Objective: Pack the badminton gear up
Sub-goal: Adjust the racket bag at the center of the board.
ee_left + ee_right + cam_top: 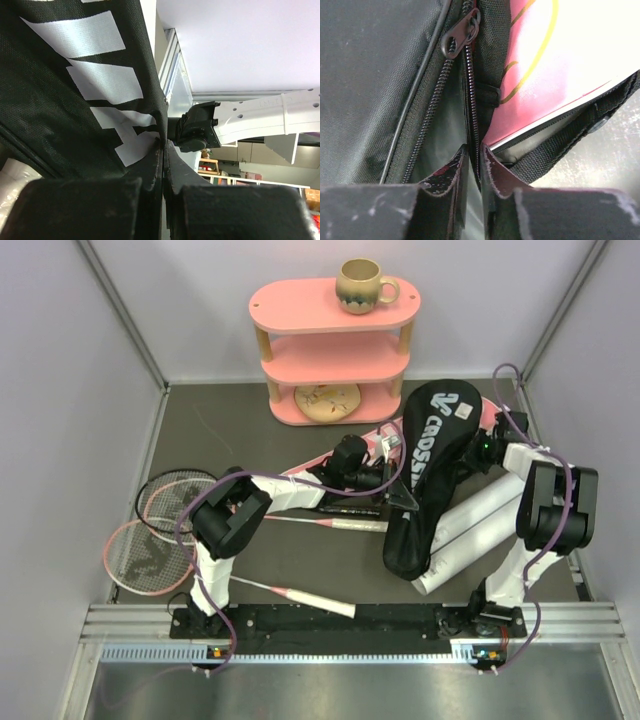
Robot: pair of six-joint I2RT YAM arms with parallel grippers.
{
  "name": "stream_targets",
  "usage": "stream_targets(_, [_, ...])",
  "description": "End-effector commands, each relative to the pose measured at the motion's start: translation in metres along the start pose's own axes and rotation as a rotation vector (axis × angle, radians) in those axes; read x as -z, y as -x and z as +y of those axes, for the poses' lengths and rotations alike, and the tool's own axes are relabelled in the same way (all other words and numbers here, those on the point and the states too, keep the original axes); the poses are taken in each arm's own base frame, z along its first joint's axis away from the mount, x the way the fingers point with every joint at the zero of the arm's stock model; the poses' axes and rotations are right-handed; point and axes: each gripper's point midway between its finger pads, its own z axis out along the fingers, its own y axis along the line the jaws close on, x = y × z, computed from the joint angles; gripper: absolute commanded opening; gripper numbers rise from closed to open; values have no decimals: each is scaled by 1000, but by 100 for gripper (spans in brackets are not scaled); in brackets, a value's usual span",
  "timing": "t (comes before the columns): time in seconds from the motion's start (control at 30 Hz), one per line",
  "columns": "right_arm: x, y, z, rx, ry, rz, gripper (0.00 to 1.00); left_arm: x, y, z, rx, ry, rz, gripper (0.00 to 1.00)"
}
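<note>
1. Two grippers share one black CROSSWAY bag (432, 455), which runs across the dark table (220, 430) from about 1 o'clock of centre down toward 5 o'clock, white lettering facing up.
2. Left gripper (163, 149): its jaws are drawn almost together, pinching a fold of the bag's edge just beside the white letters. Seen from above, it meets the bag on its 9 o'clock side.
3. Right gripper (475, 152): its jaws are just as narrow, clamped on the zipper tape of the same bag. The zipper pull (461, 34) lies at 12 o'clock from the fingertips. From above, this gripper sits at the bag's 2 o'clock edge.
4. Pink bag (555, 60): it lies just beneath the black one. Its surface, crossed by a yellow line, shows at 1 o'clock in the right wrist view.
5. White tubes (480, 515): two lie side by side at 4 o'clock of centre, their lower ends partly hidden behind the black bag.
6. Black-framed racket (175, 495): the head is at 9 o'clock and the shaft runs under the left forearm, so the black handle ends near centre.
7. Pink-framed racket (145, 558): the head is at 8 o'clock, overlapping the black frame's rim. Its handle points toward 6 o'clock, just beside the arm bases.
8. Pink shelf (335, 350): it stands at 12 o'clock against the far wall, with a beige mug (362, 285) on its top tier.
</note>
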Motion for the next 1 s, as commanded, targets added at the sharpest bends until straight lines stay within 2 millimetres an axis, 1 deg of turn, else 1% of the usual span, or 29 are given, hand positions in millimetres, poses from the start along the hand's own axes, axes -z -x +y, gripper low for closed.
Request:
stream_targets(0.0, [-3, 7, 17, 10, 85, -42, 0, 1, 8, -20, -92, -30, -6, 0])
stream_targets(0.03, [10, 14, 25, 18, 98, -72, 0, 4, 8, -23, -107, -17, -10, 0])
stream_targets(0.1, [27, 21, 29, 20, 86, -117, 0, 8, 12, -15, -161, 51, -42, 0])
stream_targets(0.13, [42, 21, 34, 8, 80, -122, 0, 14, 11, -16, -164, 82, -46, 4])
stream_targets(0.17, [53, 26, 38, 9, 75, -136, 0, 16, 15, -13, -173, 117, -71, 7])
stream_targets(0.23, [71, 27, 43, 9, 63, -148, 0, 23, 17, -14, -198, 148, -80, 12])
stream_targets(0.27, [90, 29, 53, 22, 68, -168, 0, 24, 16, -17, -205, 154, -78, 16])
stream_targets(0.33, [106, 27, 58, 51, 49, -179, 0, 31, 17, -24, -244, 167, -88, 27])
stream_targets(0.37, [118, 22, 62, 64, 40, -171, 0, 35, 12, -21, -238, 189, -80, 42])
stream_targets(0.4, [123, 20, 63, 74, 36, -172, 0, 39, 14, -22, -258, 204, -95, 47])
stream_targets(0.43, [126, 16, 63, 83, 28, -165, 0, 45, 16, -31, -281, 199, -110, 50])
stream_targets(0.47, [128, 7, 60, 85, 16, -142, 0, 47, 13, -34, -282, 209, -99, 52])
stream_targets(0.5, [132, 3, 62, 100, 12, -146, 0, 49, 16, -41, -310, 209, -107, 55])
stream_targets(0.53, [133, 0, 62, 109, 7, -142, 0, 50, 16, -42, -322, 226, -104, 59])
stream_targets(0.57, [133, -6, 62, 109, 8, -135, 0, 49, 24, -56, -363, 227, -119, 61])
stream_targets(0.6, [134, -9, 64, 107, 21, -131, 0, 43, 15, -54, -408, 256, -82, 61])
stream_targets(0.63, [135, -10, 64, 101, 24, -127, 0, 40, 19, -54, -441, 292, -95, 61])
stream_targets(0.67, [134, -10, 65, 98, 26, -126, 0, 33, 25, -70, -492, 283, -107, 60])
stream_targets(0.7, [135, -10, 66, 92, 31, -119, 0, 19, 15, -70, -550, 287, -75, 60])
stream_targets(0.73, [138, -8, 71, 82, 43, -123, 0, 13, 21, -70, -588, 322, -102, 62])
stream_targets(0.77, [140, -7, 75, 76, 56, -126, 0, 6, 27, -77, -632, 336, -126, 64])
stream_targets(0.8, [142, -7, 80, 69, 80, -121, 0, -8, 16, -65, -675, 369, -83, 65])
stream_targets(0.83, [145, -4, 86, 57, 95, -125, 0, -13, 17, -62, -687, 391, -72, 66])
stream_targets(0.87, [147, -2, 88, 53, 101, -126, 0, -16, 26, -71, -703, 408, -96, 66])
stream_targets(0.9, [149, -2, 91, 51, 109, -123, 0, -23, 25, -60, -701, 425, -76, 66])
stream_targets(0.93, [151, -1, 93, 50, 114, -122, 0, -25, 28, -62, -706, 425, -80, 66])
stream_targets(0.97, [153, -1, 96, 46, 124, -119, 0, -27, 29, -59, -708, 435, -80, 66])
